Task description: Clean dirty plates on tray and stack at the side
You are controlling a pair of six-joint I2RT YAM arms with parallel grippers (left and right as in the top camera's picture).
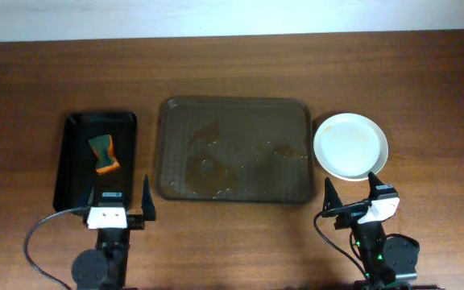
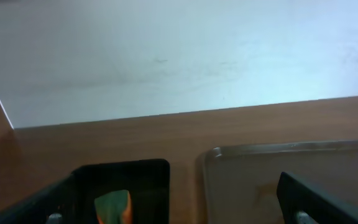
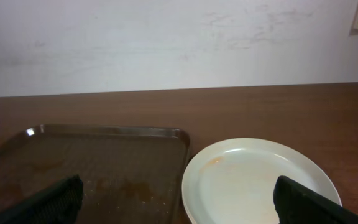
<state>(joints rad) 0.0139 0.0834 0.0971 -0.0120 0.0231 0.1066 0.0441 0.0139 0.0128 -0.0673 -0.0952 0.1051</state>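
Sponge (image 1: 104,154) in black bin (image 1: 74,176); tray (image 1: 284,122) smeared (plate (image 1: 350,146) beside).

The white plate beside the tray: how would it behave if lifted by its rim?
Probably stiff: the white plate keeps a round, even rim. Its smooth surface may slip. Shallow and flat, it should slide, not tip.

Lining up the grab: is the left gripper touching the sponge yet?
Apart. The overhead view shows the left gripper, jaws open, short of the sponge, with bare floor of the black tray between them.
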